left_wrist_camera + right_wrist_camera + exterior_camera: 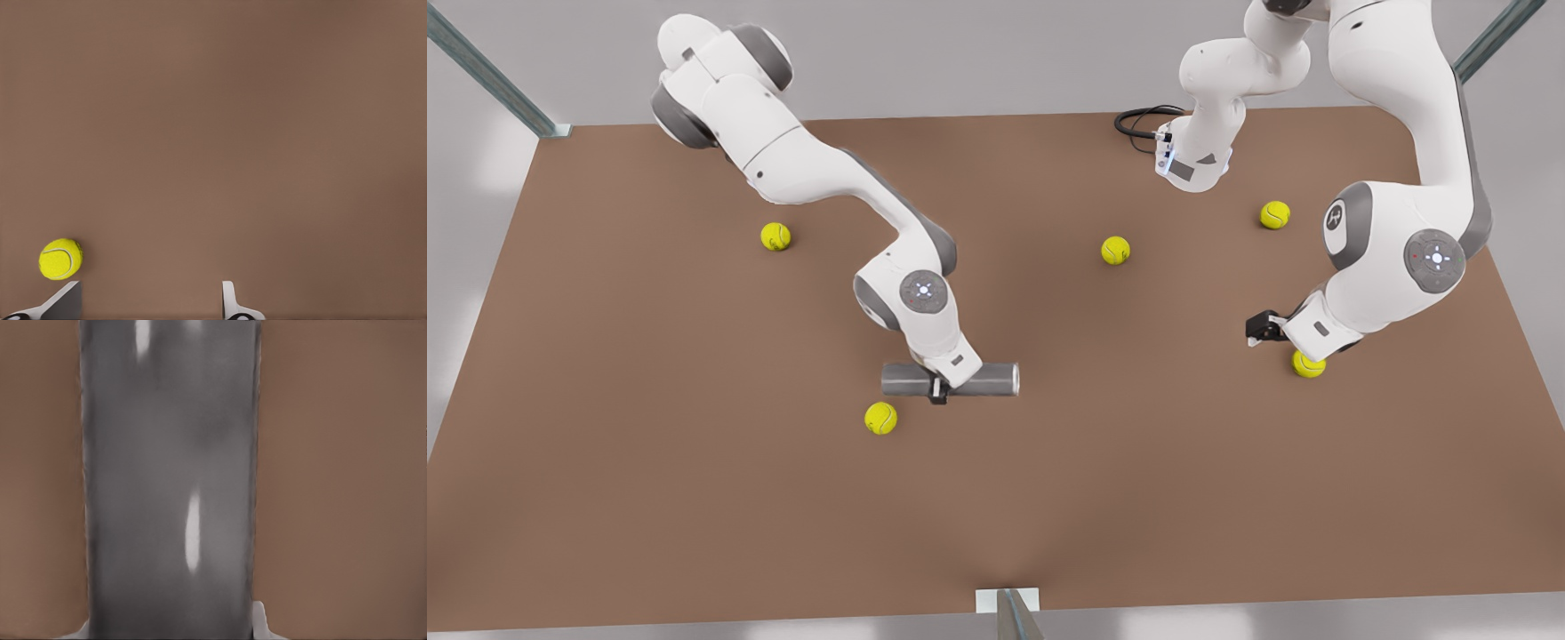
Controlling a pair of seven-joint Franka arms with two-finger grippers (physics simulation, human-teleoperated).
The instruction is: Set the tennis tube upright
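Mid-table: right gripper (940, 389) jaws clamp lying tennis tube (996, 380); left gripper (1258, 333) jaws wide, waiting.

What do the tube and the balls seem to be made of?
Tube: probably plastic or metal, grey and smooth, since soft highlights streak its side. Right gripper straddles it. Balls, like this ball: apparently yellow felt, matte with a pale seam.

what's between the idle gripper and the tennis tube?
In the front view, bare brown table: no ball sits on the line from the left gripper, open by a tennis ball, to the tennis tube, which the right gripper straddles.
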